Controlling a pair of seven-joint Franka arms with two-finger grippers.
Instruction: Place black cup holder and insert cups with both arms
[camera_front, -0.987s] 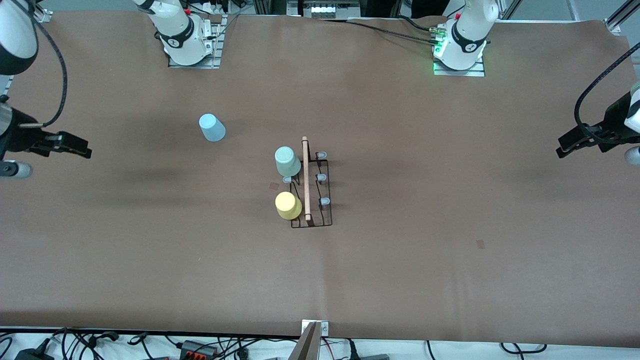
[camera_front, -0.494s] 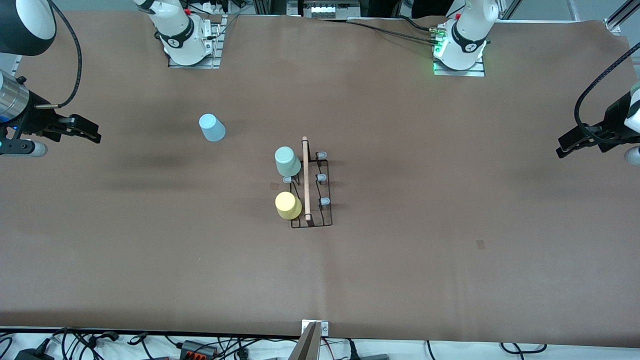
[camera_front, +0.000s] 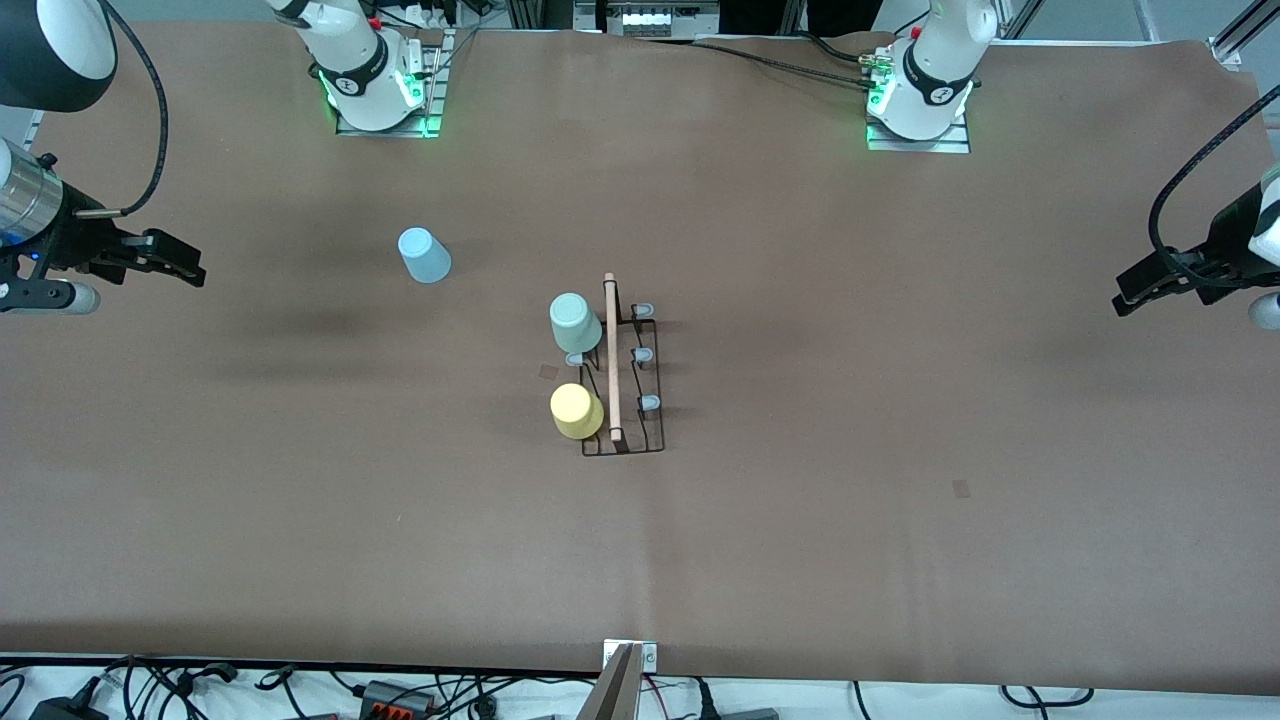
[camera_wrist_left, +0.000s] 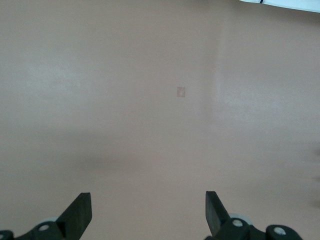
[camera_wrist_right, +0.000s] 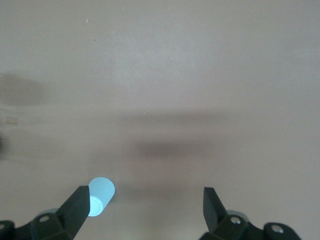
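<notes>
A brown sheet covers the table (camera_front: 900, 560), faintly creased down its middle, with a small darker patch (camera_front: 961, 488) at lower right of the front view. The rack (camera_front: 625, 385) stands at frame centre, its wooden handle (camera_front: 611, 357) running up and down the frame. The mint cup (camera_front: 574, 322) and yellow cup (camera_front: 575, 411) sit upside down on pegs along the rack's side toward the right arm's end. The blue cup (camera_front: 424, 255) rests alone on the sheet, up and to the frame's left of the rack. The right gripper (camera_front: 170, 264) hangs at the frame's left edge, jaws spread, empty. The left gripper (camera_front: 1150, 285) hangs at the right edge, likewise spread and empty. Both bases (camera_front: 375, 85) glow green along the top; cables (camera_front: 200, 690) line the bottom edge.
</notes>
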